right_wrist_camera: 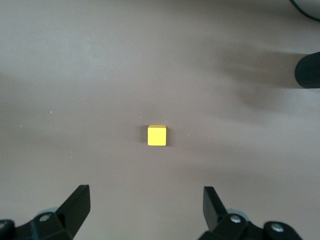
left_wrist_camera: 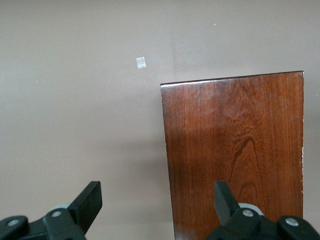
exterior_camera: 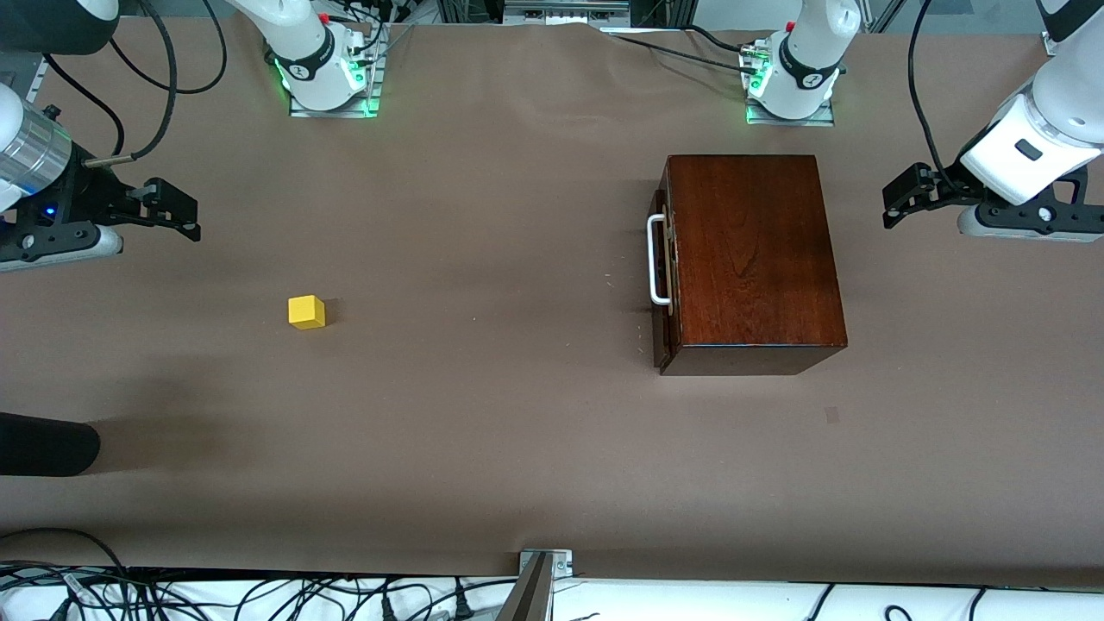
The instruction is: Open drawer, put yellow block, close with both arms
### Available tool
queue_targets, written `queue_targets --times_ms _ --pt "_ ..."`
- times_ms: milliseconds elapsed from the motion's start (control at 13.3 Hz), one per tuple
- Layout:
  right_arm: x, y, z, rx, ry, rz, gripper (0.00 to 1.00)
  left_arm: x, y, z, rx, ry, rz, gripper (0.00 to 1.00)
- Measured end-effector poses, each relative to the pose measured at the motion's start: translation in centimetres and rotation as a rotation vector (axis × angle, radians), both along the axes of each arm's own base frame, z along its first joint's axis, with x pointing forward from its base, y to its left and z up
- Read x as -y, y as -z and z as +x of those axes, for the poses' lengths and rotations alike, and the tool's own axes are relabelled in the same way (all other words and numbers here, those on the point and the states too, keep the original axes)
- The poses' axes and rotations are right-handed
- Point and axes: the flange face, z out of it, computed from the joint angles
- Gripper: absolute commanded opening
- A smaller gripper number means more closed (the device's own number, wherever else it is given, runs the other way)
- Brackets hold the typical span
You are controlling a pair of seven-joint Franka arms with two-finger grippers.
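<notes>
Currently the drawer sits shut in its box toward my left arm's end of the desk; the yellow block lies well apart, toward my right arm's end. Left fingers and right fingers spread wide, empty. Risk: a skewed pull on the handle drags the whole box.

The drawer sits shut in its dark box, so its tray is hidden. Both arms run off the front view's edges, and a black cylinder is cut off there too
</notes>
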Motion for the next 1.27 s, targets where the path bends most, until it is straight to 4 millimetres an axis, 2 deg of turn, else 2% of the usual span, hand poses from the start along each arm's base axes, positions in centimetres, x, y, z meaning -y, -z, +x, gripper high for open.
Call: queue_targets --times_ms 150,375,825,900,1050,1275 --pt "0.0 0.0 0.0 0.0 0.0 0.0 1.0 0.2 0.1 -0.1 -0.009 0.004 0.001 1.0" --pt "0.0 0.0 0.0 0.0 0.0 0.0 1.0 2.1 0.0 -0.9 -0.046 0.037 0.007 1.0" --pt "0.0 0.0 0.0 0.0 0.0 0.0 1.0 4.3 1.5 -1.5 -0.131 0.079 0.019 1.0" --pt "0.0 0.0 0.0 0.0 0.0 0.0 1.0 5.8 2.0 -1.7 -0.141 0.106 0.022 1.0" --pt "0.0 0.0 0.0 0.0 0.0 0.0 1.0 10.1 3.2 -2.2 -0.158 0.154 0.03 1.0" --pt "0.0 0.0 0.0 0.0 0.0 0.0 1.0 16.2 4.9 -2.4 -0.12 0.138 0.015 1.0"
